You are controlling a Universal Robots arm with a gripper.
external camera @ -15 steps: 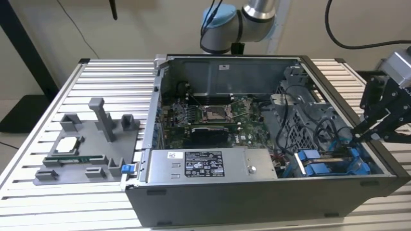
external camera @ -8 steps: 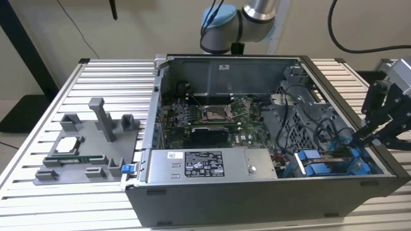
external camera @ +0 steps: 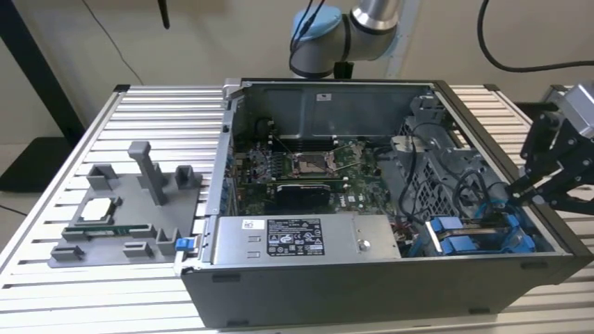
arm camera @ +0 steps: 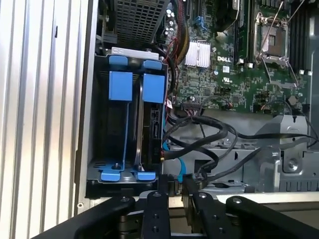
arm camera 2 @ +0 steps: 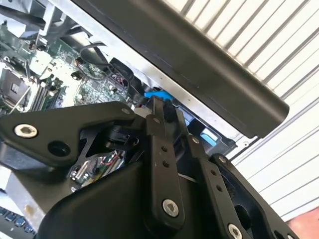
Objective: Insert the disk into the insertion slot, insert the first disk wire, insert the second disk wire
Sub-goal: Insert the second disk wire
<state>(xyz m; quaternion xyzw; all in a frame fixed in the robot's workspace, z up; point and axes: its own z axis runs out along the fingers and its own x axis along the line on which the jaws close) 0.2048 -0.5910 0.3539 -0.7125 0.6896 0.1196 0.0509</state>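
The disk (arm camera: pixel 153 124) stands on edge in the insertion slot (arm camera: pixel 92 124), its blue carrier tabs (arm camera: pixel 153 87) showing at both ends. Beside it sits another blue carrier (arm camera: pixel 119 84). A blue wire (arm camera: pixel 174 158) and black cables (arm camera: pixel 204 130) loop just past the disk's end. In the exterior view my gripper (external camera: pixel 512 189) hangs at the case's right side, above the slot (external camera: pixel 506 233) and the blue carriers (external camera: pixel 452 228). Its black fingers (arm camera 2: pixel 160 144) lie close together and look shut; I cannot make out anything pinched between them. Their tips (arm camera: pixel 174 185) sit at the bay's edge near the cables.
The open computer case (external camera: pixel 371 292) lies on a slatted metal table (external camera: pixel 167 104). Inside are the motherboard (external camera: pixel 307 167), a silver labelled power-supply box (external camera: pixel 307 240) and a perforated metal cage (arm camera: pixel 139 20). A grey fixture (external camera: pixel 121 216) with small parts stands at the exterior view's left.
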